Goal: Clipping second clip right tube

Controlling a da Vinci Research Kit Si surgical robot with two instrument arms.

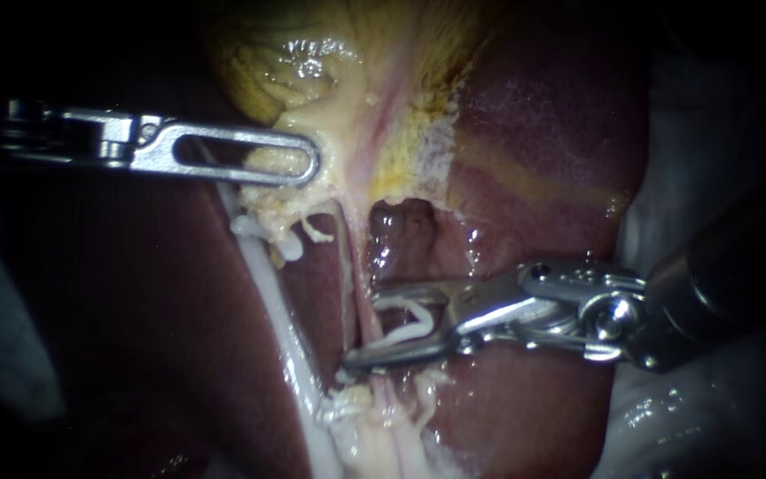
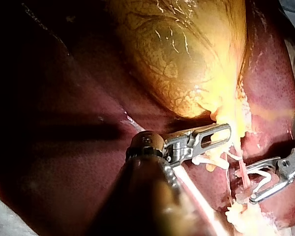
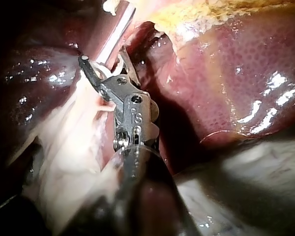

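Pink right tube (image 1: 358, 302) below gallbladder (image 1: 312, 62); right instrument (image 1: 361, 326) jaws wide, holding white clip (image 1: 414, 324) astride it; left instrument (image 1: 310, 162) jaws clamped on gallbladder; wet dark-red liver (image 1: 534, 133) beside gallbladder

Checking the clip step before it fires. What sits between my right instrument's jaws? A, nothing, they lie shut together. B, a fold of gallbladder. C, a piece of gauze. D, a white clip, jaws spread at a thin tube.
D: in the endoscope view the right instrument has its jaws spread with a white clip held between them, their tips at the thin tube.
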